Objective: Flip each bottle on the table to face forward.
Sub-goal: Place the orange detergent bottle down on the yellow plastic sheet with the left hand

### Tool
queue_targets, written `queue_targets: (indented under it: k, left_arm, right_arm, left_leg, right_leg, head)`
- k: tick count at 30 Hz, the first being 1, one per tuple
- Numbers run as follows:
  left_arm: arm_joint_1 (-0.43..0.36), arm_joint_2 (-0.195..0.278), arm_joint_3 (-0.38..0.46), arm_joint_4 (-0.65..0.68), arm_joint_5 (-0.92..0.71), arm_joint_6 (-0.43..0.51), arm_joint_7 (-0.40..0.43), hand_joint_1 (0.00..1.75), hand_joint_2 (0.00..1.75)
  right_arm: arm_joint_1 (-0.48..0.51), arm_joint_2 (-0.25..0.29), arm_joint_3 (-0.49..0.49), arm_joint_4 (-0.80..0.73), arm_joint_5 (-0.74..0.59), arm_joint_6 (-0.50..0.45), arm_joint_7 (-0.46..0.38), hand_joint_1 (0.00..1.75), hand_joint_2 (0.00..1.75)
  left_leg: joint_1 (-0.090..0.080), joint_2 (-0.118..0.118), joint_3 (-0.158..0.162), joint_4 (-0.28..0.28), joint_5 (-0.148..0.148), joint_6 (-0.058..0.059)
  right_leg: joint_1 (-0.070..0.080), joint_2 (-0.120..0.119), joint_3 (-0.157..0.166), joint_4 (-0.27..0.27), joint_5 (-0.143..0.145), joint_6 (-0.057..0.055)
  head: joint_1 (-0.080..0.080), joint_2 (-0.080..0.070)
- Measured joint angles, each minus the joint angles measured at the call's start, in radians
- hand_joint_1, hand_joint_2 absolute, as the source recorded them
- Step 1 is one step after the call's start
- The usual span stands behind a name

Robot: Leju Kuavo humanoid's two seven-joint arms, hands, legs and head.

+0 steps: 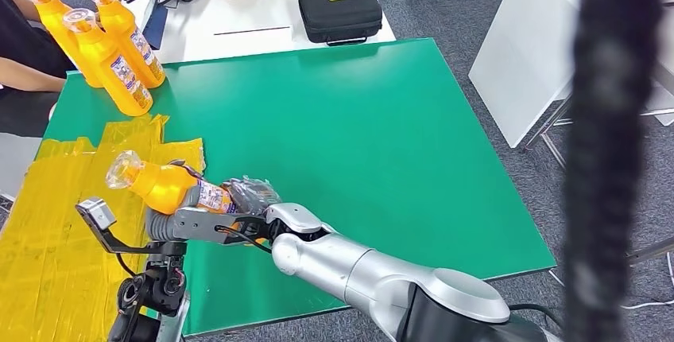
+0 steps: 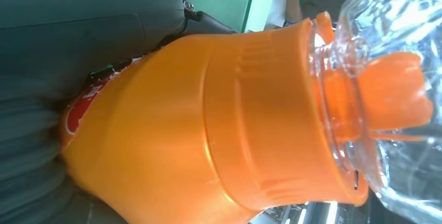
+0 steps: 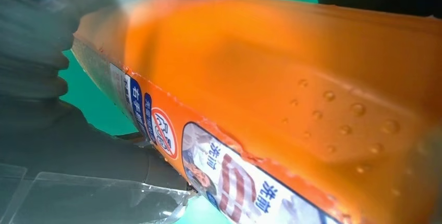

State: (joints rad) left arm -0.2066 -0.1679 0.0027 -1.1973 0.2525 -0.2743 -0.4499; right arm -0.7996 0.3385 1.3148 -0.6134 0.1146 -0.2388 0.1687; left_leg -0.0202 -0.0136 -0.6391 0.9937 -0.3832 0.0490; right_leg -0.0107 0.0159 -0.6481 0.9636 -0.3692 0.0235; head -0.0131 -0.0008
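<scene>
While clasped on its side above the near left of the table (image 1: 358,159), left hand (image 1: 163,224) under the shoulder and right hand (image 1: 242,203) at the base end, treat the bottle (image 1: 163,185) as probably full, heavy, stiff and droplet-slick; grip the labelled waist, not the clear cap (image 1: 123,169).

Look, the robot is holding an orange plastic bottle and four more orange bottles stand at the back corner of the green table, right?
Not quite. The head view shows three standing orange plastic bottles at the green table's back corner, not four. The robot does hold another orange bottle.
</scene>
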Motion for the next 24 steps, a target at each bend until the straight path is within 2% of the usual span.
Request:
queue_targets:
  k: [1, 2, 5, 9, 11, 13, 16, 19, 21, 24]
  left_arm:
    - [0.0, 0.0, 0.0, -0.002, -0.018, 0.014, -0.006, 1.75, 1.75]
    - [0.0, 0.0, -0.002, -0.007, -0.054, 0.04, -0.017, 1.75, 1.75]
    - [0.001, 0.006, -0.009, -0.044, -0.237, 0.168, -0.055, 1.75, 1.75]
    - [-0.002, 0.038, -0.01, -0.11, -0.406, 0.297, -0.063, 1.75, 1.75]
    - [0.0, 0.062, -0.001, -0.148, -0.443, 0.326, -0.063, 1.75, 1.75]
    - [0.009, 0.085, 0.015, -0.184, -0.465, 0.348, -0.069, 1.75, 1.75]
    - [0.03, 0.111, 0.044, -0.225, -0.485, 0.367, -0.083, 1.75, 1.75]
    - [0.043, 0.124, 0.063, -0.25, -0.516, 0.404, -0.096, 1.75, 1.75]
    - [0.056, 0.13, 0.07, -0.269, -0.612, 0.528, -0.116, 1.75, 1.75]
    - [0.087, 0.129, 0.078, -0.313, -0.893, 0.823, -0.139, 1.75, 1.75]
  right_arm:
    - [0.0, 0.0, 0.0, 0.004, -0.006, 0.0, -0.007, 0.44, 1.75]
    - [0.001, 0.0, -0.001, 0.011, -0.015, 0.001, -0.025, 0.0, 1.31]
    - [0.001, -0.001, -0.021, 0.063, -0.061, 0.022, -0.153, 0.0, 0.0]
    - [0.001, -0.017, -0.114, 0.14, -0.092, 0.06, -0.415, 0.0, 0.0]
    - [0.0, -0.043, -0.19, 0.147, -0.068, 0.081, -0.506, 0.0, 0.0]
    - [0.009, -0.083, -0.279, 0.118, -0.017, 0.11, -0.551, 0.0, 0.0]
    - [0.046, -0.153, -0.431, 0.019, 0.073, 0.172, -0.571, 0.0, 0.0]
    - [0.086, -0.192, -0.56, -0.071, 0.128, 0.211, -0.595, 0.0, 0.0]
    - [0.124, -0.215, -0.636, -0.145, 0.125, 0.241, -0.661, 0.0, 0.0]
    - [0.201, -0.263, -0.759, -0.295, 0.089, 0.313, -0.727, 0.0, 0.0]
  left_leg:
    - [0.0, 0.0, 0.0, 0.0, 0.0, 0.0]
    - [0.0, 0.0, 0.0, 0.0, 0.0, 0.0]
    - [0.0, -0.001, 0.0, 0.0, 0.0, 0.0]
    - [0.0, -0.001, 0.0, 0.0, 0.0, 0.0]
    - [0.0, -0.002, 0.0, 0.0, 0.0, 0.0]
    - [0.0, -0.002, 0.0, 0.0, 0.0, 0.0]
    - [0.0, -0.002, 0.0, 0.0, 0.0, 0.0]
    - [0.0, -0.003, 0.0, 0.0, 0.0, 0.0]
    - [0.0, -0.003, 0.0, 0.0, 0.0, 0.0]
    - [0.0, -0.004, -0.001, 0.0, 0.0, 0.001]
  right_leg:
    - [0.0, 0.0, 0.0, 0.0, 0.0, 0.0]
    - [0.0, 0.0, 0.0, 0.0, 0.0, 0.0]
    - [0.0, 0.0, 0.0, 0.0, 0.0, 0.0]
    - [0.0, 0.0, 0.0, 0.0, 0.0, 0.0]
    - [0.0, -0.001, 0.001, 0.0, 0.0, 0.0]
    - [0.0, -0.001, 0.001, 0.0, 0.0, 0.0]
    - [0.0, -0.001, 0.001, 0.0, 0.0, 0.0]
    - [0.0, -0.001, 0.001, 0.0, 0.0, 0.0]
    - [0.0, -0.001, 0.001, 0.0, 0.0, 0.0]
    - [0.0, -0.003, 0.001, -0.001, 0.0, 0.0]
  head:
    - [0.0, 0.0]
    - [0.0, 0.0]
    - [0.0, 0.0]
    - [0.0, 0.0]
    - [0.0, 0.0]
    - [0.0, 0.0]
    - [0.0, 0.0]
    - [0.0, 0.0]
    - [0.0, 0.0]
    - [0.0, 0.0]
